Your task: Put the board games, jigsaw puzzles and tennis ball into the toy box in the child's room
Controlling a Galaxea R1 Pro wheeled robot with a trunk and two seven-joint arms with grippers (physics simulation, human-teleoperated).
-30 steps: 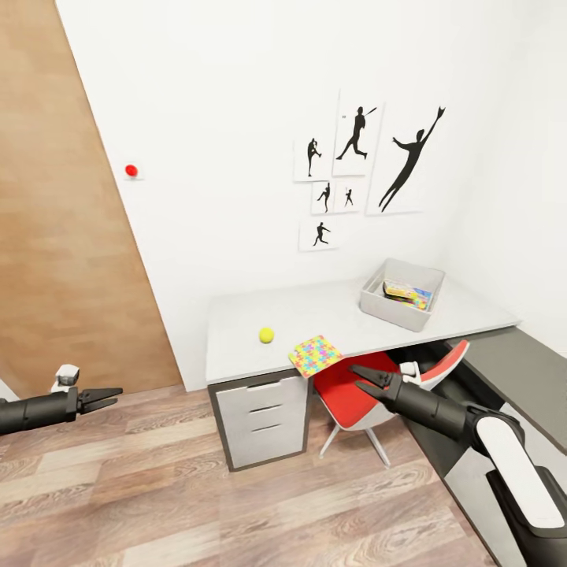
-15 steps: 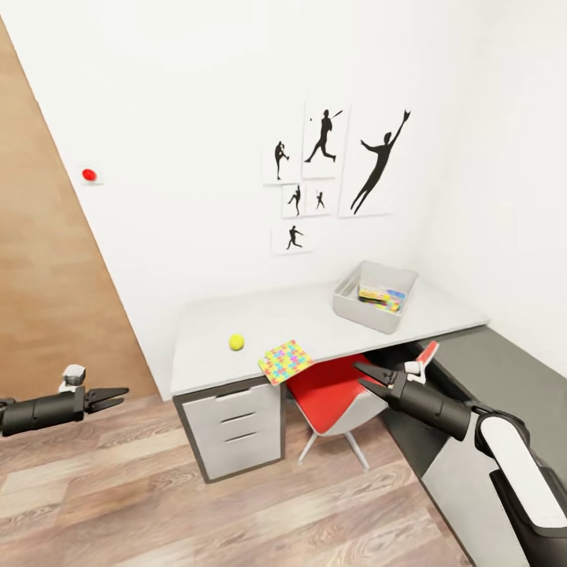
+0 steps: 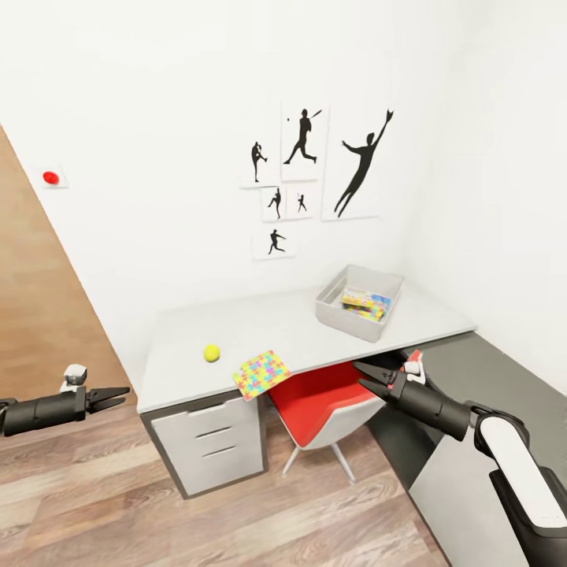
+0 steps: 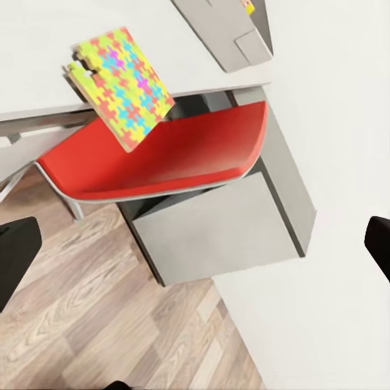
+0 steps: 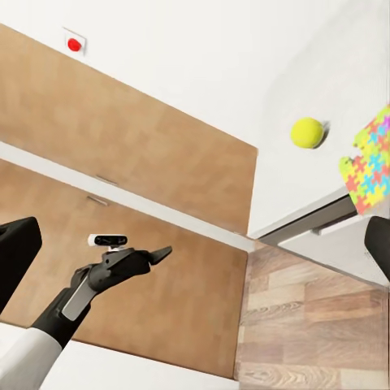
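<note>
The table (image 3: 299, 319) stands against the white wall. On it lie a yellow-green tennis ball (image 3: 211, 353) and one jigsaw puzzle (image 3: 262, 374) that overhangs the front edge. The grey toy box (image 3: 346, 321) sits at the table's right end with a colourful board game (image 3: 365, 303) inside. My left gripper (image 3: 118, 392) hangs open and empty over the floor, left of the table. My right gripper (image 3: 367, 379) is open and empty in front of the red chair. The left wrist view shows the puzzle (image 4: 122, 85). The right wrist view shows the ball (image 5: 307, 132) and my left gripper (image 5: 158, 253). The bed is out of view.
A red chair (image 3: 323, 402) is tucked under the table, beside the white drawers (image 3: 209, 453). A low dark grey cabinet (image 3: 472, 370) runs along the right wall. A brown door (image 3: 39, 315) is at the left. Wood-plank floor (image 3: 236, 520) lies in front.
The whole picture has shifted left, so the camera has moved and the table now sits nearer the centre. Both arms hold the same pose, grippers open.
</note>
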